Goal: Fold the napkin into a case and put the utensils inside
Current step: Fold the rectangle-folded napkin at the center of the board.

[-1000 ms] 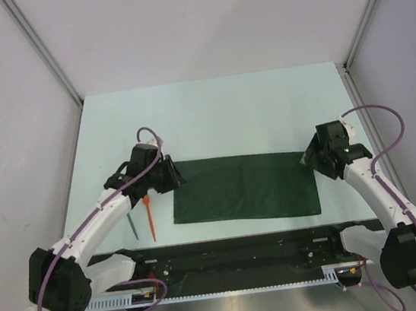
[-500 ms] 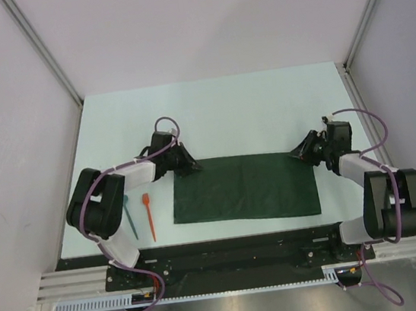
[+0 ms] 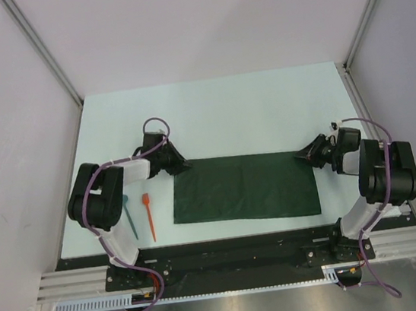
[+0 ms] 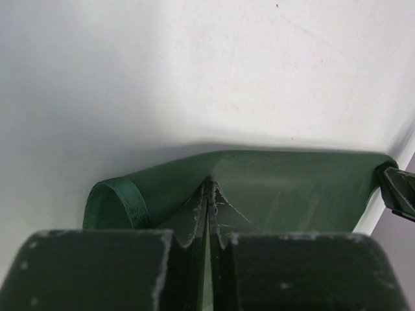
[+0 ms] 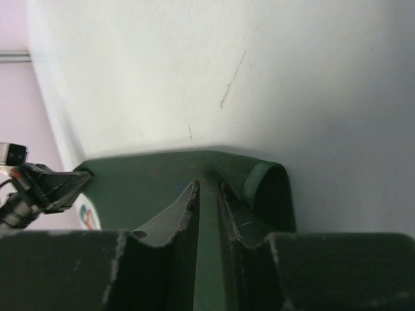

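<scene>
Far left, at 9 o'clock of the napkin (image 3: 243, 191) and apart from it: teal utensil (image 3: 129, 218) outermost, orange utensil (image 3: 149, 218) just beside it, both flat on the surface (image 3: 210, 109) and running roughly 12 to 6; neither gripped, neither in any pouch.

Next, at the napkin's 10 o'clock corner: left fingers (image 3: 179, 166), low to the surface; from the left wrist view, tips (image 4: 194, 217) pressed together with green cloth pinched between them, hem curled up just to their 9 o'clock.

In the middle: napkin spread as a wide, flat rectangle, long side running 9 to 3, near edge at 6 o'clock lying straight on the surface; judged as folded in half already, but far too broad for a case yet.

At the napkin's 2 o'clock corner: right fingers (image 3: 307, 156), likewise low; from the right wrist view, tips (image 5: 185, 210) nearly closed with a strip of cloth loose in the narrow gap, not yet clamped, corner bunched up at their 3 o'clock.

Judged progress: early to middle; only the left far corner gripped yet, so apparently set up for the next fold, probably carrying the far edge toward 6 o'clock to narrow the strip.

Left to do, as far as visible: narrowing into a long pouch; flattening it; fetching the teal and orange pieces from the left; sliding both inside.
</scene>
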`<state>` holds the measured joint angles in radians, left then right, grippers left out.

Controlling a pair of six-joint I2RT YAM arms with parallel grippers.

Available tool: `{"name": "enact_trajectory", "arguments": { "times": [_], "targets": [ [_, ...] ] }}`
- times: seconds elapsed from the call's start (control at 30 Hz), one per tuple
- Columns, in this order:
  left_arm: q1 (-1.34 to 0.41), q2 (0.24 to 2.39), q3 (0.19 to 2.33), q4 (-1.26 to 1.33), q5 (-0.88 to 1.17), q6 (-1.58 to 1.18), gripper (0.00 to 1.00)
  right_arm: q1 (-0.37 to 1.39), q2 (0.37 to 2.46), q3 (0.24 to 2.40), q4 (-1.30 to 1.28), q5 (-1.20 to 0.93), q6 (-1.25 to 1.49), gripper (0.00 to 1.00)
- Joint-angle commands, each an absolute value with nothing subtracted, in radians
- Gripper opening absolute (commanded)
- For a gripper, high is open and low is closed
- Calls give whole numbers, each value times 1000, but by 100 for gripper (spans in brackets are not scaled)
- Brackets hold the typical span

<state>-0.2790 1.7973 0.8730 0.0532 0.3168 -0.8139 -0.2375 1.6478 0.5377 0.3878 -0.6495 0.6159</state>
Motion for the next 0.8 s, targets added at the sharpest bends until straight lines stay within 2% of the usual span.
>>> {"name": "enact_trajectory", "arguments": {
  "times": [0.0, 0.1, 0.23, 0.4, 0.77],
  "targets": [
    [-279, 1799, 902, 8, 259, -785, 5, -252, 1684, 571, 451, -681, 621, 22],
    [-279, 1783, 937, -51, 262, -764, 5, -236, 1658, 578, 410, -675, 609, 22],
    [-279, 1752, 945, -20, 365, -785, 8, -212, 1582, 566, 391, -689, 627, 22],
    [-267, 1769, 950, -8, 347, -804, 8, -160, 1509, 574, 382, -696, 656, 22],
    [-175, 1802, 942, -21, 301, -787, 6, -241, 1663, 581, 469, -736, 657, 21]
  ]
}}
